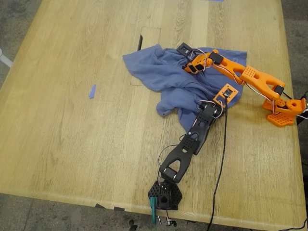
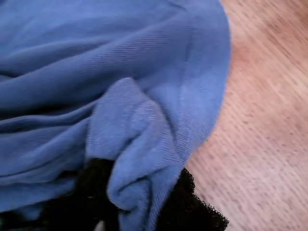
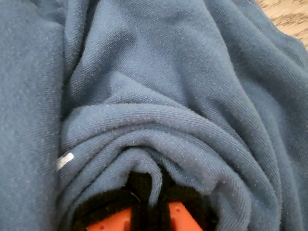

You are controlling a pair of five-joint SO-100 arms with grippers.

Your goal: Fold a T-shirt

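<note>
The slate-blue T-shirt (image 1: 161,72) lies crumpled on the wooden table (image 1: 72,134), toward the exterior view's right. My first gripper (image 1: 217,98), on the black arm, is at the shirt's near right edge. The first wrist view shows its black jaws (image 2: 139,202) shut on a bunched fold of the T-shirt (image 2: 144,96). My second gripper (image 1: 189,66), on the orange arm, sits on the shirt's far middle. In the second wrist view it (image 3: 149,211) is shut on a rolled ridge of the T-shirt (image 3: 168,96). A small white mark (image 3: 65,160) shows on the cloth. No print is visible.
A strip of blue tape (image 1: 92,91) lies on the table at the exterior view's left. A rectangular hatch (image 1: 148,37) is set in the tabletop behind the shirt. A black cable (image 1: 221,159) runs to the near edge. The orange base (image 1: 281,115) stands at the right edge.
</note>
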